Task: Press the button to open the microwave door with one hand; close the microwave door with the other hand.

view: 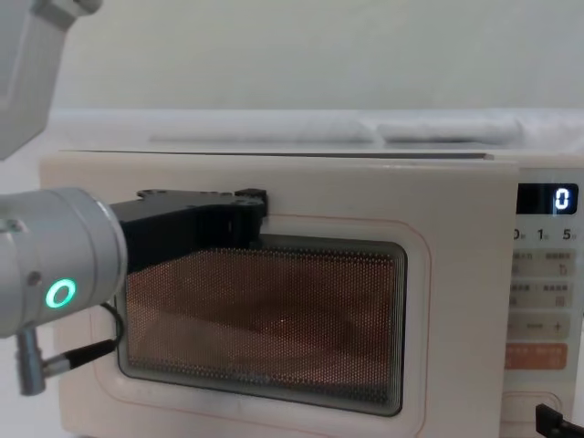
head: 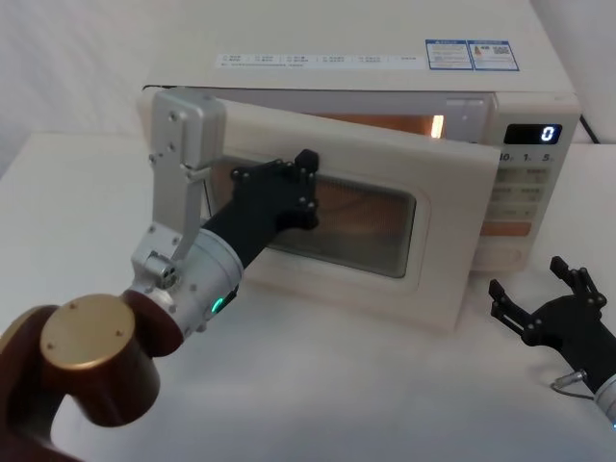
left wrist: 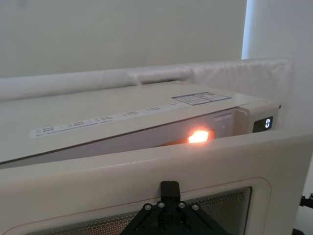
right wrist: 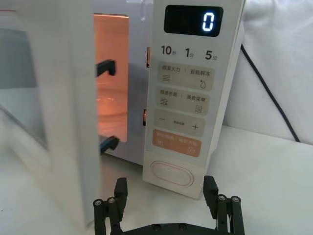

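Note:
The cream microwave door stands partly open, swung out at its right edge, and the oven light glows inside. My left gripper is shut, with its tip pressed against the door front at the top edge of the dark window. The left wrist view shows that same tip on the door. My right gripper hovers open low in front of the keypad panel, touching nothing. The wide cream button sits at the panel's bottom, just beyond the open right gripper.
The microwave stands on a white table. Its display reads 0. A black cable runs behind its right side. My left arm's silver link and brown elbow joint fill the near left.

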Controlling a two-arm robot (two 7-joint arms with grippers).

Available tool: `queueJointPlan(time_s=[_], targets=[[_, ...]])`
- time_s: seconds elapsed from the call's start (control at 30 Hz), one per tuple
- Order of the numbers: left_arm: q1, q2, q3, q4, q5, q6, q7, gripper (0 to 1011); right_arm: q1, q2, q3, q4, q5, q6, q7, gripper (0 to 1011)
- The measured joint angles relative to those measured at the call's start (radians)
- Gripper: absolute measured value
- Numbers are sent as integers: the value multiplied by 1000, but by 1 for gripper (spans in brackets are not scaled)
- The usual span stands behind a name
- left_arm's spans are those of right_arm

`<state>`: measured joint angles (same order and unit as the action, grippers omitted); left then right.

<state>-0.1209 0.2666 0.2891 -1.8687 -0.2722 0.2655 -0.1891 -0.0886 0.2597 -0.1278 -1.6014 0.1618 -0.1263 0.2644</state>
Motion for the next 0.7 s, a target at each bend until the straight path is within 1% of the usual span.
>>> queueJointPlan(time_s=[0.23,0.33,0.5,0.7], targets=[[-45,-36,18,54,26,0,11,0,0,0,0,0,0,0,0,1001],[-54,-45,22,65,37,-2,16,0,0,0,0,0,0,0,0,1001],[-72,-64,34,83,74,-13,28,0,0,0,0,0,0,0,0,1001],[-82,-85,34,94,95,-14,30,0,0,0,0,0,0,0,0,1001]])
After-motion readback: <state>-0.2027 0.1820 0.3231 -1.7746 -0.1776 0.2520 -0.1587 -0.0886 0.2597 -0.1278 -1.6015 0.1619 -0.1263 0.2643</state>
